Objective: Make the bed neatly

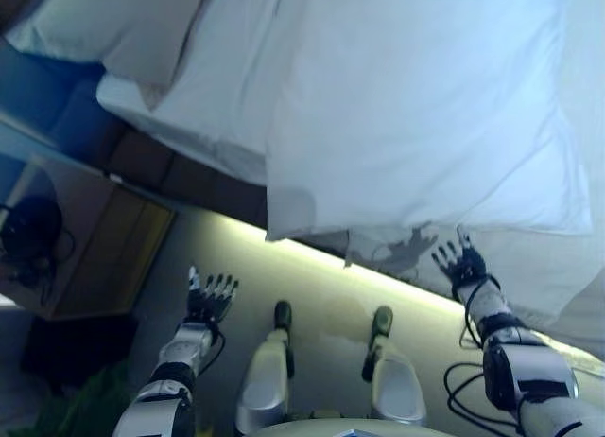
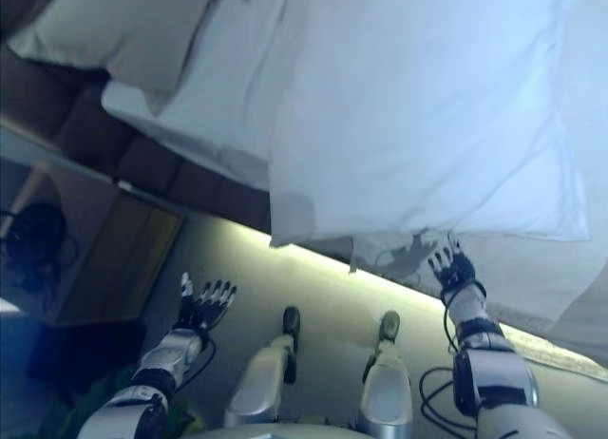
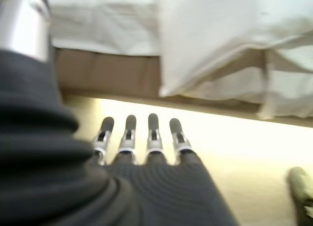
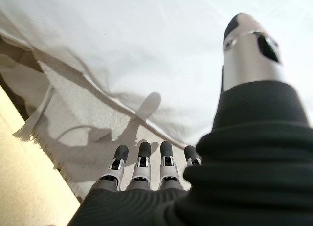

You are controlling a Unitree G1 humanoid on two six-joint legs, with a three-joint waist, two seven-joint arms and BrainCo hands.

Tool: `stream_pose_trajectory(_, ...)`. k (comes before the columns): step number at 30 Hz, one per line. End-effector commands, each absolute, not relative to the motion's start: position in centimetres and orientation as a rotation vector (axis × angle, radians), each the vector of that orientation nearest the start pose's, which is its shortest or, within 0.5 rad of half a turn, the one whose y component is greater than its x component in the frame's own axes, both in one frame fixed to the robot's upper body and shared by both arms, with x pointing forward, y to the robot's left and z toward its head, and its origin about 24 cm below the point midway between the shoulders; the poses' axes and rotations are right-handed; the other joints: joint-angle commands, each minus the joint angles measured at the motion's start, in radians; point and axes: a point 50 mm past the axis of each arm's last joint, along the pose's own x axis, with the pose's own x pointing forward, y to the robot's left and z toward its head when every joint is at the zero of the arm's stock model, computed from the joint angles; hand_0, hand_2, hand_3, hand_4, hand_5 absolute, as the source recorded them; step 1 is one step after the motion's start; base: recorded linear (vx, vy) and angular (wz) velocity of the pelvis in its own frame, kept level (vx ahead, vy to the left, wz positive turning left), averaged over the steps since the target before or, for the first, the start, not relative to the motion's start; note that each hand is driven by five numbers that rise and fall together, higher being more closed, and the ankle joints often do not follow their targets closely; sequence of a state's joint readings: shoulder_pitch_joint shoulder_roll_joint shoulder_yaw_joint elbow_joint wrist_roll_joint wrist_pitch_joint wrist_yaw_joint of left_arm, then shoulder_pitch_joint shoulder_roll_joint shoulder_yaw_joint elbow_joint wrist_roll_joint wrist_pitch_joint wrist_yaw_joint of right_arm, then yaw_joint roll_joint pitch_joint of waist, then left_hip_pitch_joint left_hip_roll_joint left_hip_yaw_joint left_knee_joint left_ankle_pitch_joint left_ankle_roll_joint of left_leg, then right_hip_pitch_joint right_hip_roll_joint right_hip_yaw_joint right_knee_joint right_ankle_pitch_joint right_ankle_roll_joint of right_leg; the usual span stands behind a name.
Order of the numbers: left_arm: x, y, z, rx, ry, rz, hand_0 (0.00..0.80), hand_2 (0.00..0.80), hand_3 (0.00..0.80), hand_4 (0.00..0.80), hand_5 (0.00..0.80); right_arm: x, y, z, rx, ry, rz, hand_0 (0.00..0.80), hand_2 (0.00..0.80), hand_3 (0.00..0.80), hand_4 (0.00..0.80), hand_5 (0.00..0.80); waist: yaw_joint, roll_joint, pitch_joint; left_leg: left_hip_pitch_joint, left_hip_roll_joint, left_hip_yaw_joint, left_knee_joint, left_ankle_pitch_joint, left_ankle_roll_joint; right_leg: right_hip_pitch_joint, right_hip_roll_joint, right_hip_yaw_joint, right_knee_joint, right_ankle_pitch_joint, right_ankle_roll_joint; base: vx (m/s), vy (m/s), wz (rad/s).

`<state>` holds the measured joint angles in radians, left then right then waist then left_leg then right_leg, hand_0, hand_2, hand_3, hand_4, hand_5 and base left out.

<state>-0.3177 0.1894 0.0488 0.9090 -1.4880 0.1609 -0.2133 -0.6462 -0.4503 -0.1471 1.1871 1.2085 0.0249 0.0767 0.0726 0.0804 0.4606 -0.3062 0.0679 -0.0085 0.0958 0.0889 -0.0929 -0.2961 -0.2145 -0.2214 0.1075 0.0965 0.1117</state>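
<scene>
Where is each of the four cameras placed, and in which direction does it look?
Left eye view: on the head, looking down at the white duvet hanging over the bed edge; both arms reach in, left hand over the floor, right hand near the duvet.
Right eye view: beside it, same scene; the pillow lies at upper left.
Left wrist view: on the left wrist, facing the bed base past straight fingers.
Right wrist view: on the right wrist, facing the hanging duvet past straight fingers.
Both wrist views share the duvet.

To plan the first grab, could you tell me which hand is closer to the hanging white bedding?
The right hand: its open fingers reach the white duvet's hanging edge, while the left hand hovers open over the floor, away from it.
</scene>
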Motion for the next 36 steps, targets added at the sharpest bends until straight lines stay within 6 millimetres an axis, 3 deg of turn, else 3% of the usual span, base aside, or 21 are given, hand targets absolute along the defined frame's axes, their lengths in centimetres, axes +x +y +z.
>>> stream_pose_trajectory(1,30.3,18.4,-2.3,-1.378,0.275,0.064,0.0,0.0,0.0,0.0,0.0,35.2,-30.5,6.6,0.989,0.049,-0.432,0.0,0.0,0.0,0.0,0.0,0.034,-0.012,0.05,-0.05,-0.073,0.017,0.057,-0.019,0.056,-0.076,-0.039,0.047,0.106,0.023,0.052,-0.099,-0.084,0.12)
stream_pose_trajectory(4,30.7,18.0,-1.3,-1.374,0.256,0.025,0.0,0.0,0.0,0.0,0.0,36.0,-31.4,9.1,1.035,-0.011,-0.439,0.0,0.0,0.0,0.0,0.0,0.045,0.0,0.059,-0.116,-0.074,0.017,0.07,-0.01,0.062,-0.147,-0.031,0.041,0.138,0.022,0.053,-0.061,-0.079,0.13)
stream_pose_trajectory(9,30.7,17.9,-0.3,-1.358,0.215,-0.021,0.0,0.0,0.0,0.0,0.0,36.2,-32.6,10.8,1.126,-0.065,-0.481,0.0,0.0,0.0,0.0,0.0,0.056,0.033,0.059,-0.203,-0.091,0.011,0.077,0.001,0.072,-0.249,-0.019,0.047,0.177,0.022,0.05,-0.027,-0.029,0.06)
stream_pose_trajectory(22,31.4,17.9,3.2,-1.366,0.046,-0.098,0.0,0.0,0.0,0.0,0.0,35.0,-34.5,10.2,1.192,-0.039,-0.588,0.0,0.0,0.0,0.0,0.0,0.039,0.069,0.059,-0.311,-0.09,0.035,0.119,0.0,0.054,-0.352,-0.028,0.062,0.193,0.025,0.045,0.0,-0.02,-0.03)
stream_pose_trajectory(31,30.6,17.0,2.8,-1.368,0.087,-0.121,0.0,0.0,0.0,0.0,0.0,33.5,-36.2,9.3,1.199,-0.013,-0.668,0.0,0.0,0.0,0.0,0.0,0.015,0.09,0.059,-0.325,-0.082,0.051,0.133,-0.006,0.043,-0.377,-0.022,0.081,0.2,0.021,0.035,0.017,-0.013,-0.07)
stream_pose_trajectory(36,30.4,17.3,3.0,-1.349,0.082,-0.125,0.0,0.0,0.0,0.0,0.0,32.7,-37.8,10.1,1.179,-0.085,-0.686,0.0,0.0,0.0,0.0,0.0,0.009,0.1,0.059,-0.33,-0.074,0.062,0.132,-0.003,0.037,-0.385,-0.019,0.085,0.205,0.017,0.031,0.019,-0.057,-0.09)
